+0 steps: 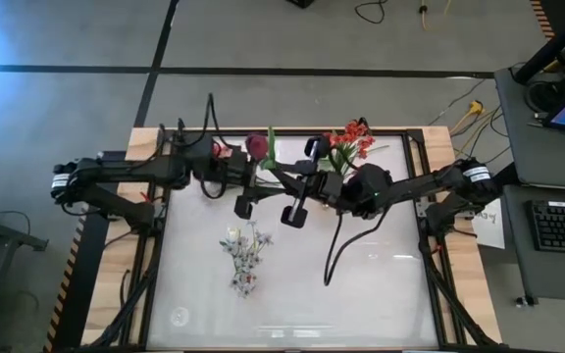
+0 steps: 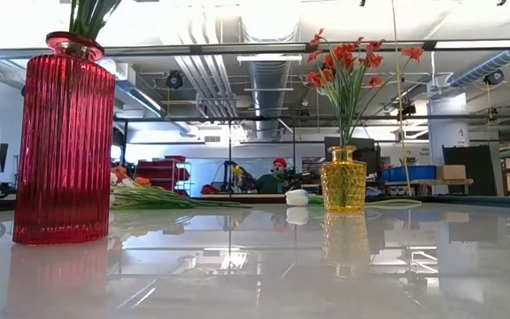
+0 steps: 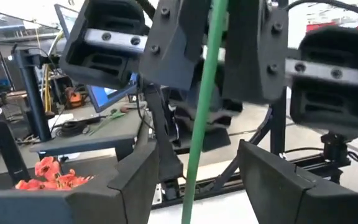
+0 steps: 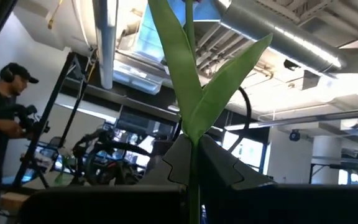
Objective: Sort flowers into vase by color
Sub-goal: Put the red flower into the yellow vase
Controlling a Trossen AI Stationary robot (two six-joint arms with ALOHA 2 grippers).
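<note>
Trouble lies in the handover above the table's back edge — the right gripper (image 4: 194,165) pinches the maroon tulip's (image 1: 256,146) stem while the left gripper's (image 3: 194,180) spread fingers straddle it, so an early release could drop it short of the red vase (image 2: 64,142).

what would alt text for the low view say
A tall ribbed red vase with green stems stands at left on a glossy white table. A small yellow vase of orange-red flowers stands farther back at right, with more flowers lying between them.
</note>
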